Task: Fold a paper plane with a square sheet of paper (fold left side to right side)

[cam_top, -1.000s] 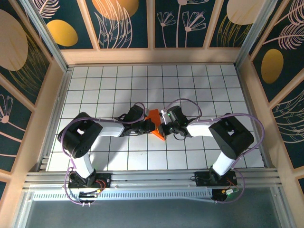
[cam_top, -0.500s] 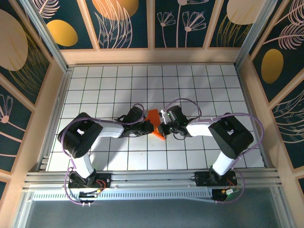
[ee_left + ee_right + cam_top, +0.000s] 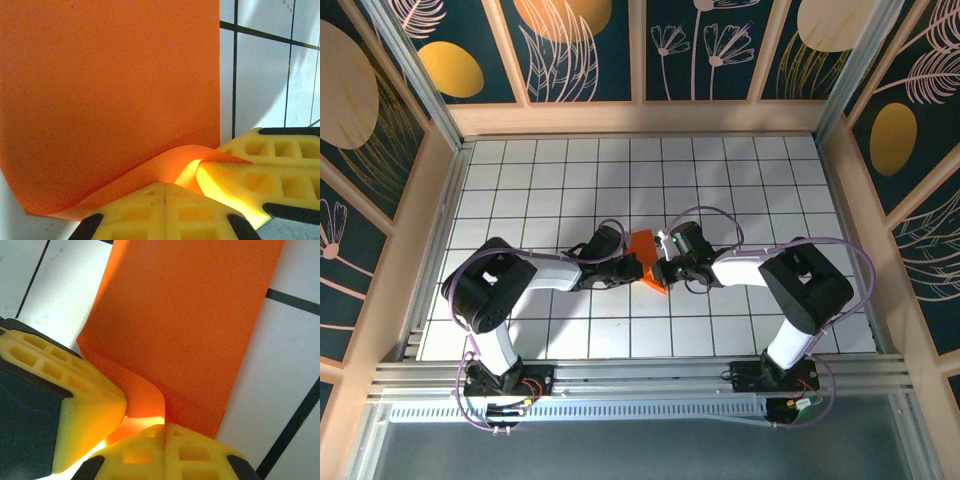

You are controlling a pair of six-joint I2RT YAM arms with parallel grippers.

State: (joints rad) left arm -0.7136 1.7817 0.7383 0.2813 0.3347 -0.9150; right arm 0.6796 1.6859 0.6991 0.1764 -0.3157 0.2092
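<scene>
The orange sheet of paper (image 3: pixel 644 246) lies folded into a narrow plane-like piece with a pointed near end, at the middle of the white grid table (image 3: pixel 570 170). My left gripper (image 3: pixel 634 268) and right gripper (image 3: pixel 662 268) meet tip to tip over it. In the left wrist view my shut left gripper (image 3: pixel 165 192) sits at the paper (image 3: pixel 110 90), whose near flap curls up toward the right gripper's fingers (image 3: pixel 270 170). In the right wrist view my shut right gripper (image 3: pixel 165 435) touches the paper (image 3: pixel 190 325) beside the left gripper's fingers (image 3: pixel 85 405). No paper shows between either pair of jaws.
Wooden walls with dark flower panels (image 3: pixel 640 50) close in the table on the far, left and right sides. An aluminium rail (image 3: pixel 640 375) with both arm bases runs along the near edge. Purple cables (image 3: pixel 700 215) loop over both wrists.
Both wrists have stayed almost in place, still shut. The raised flap of the paper looks a little flatter.
</scene>
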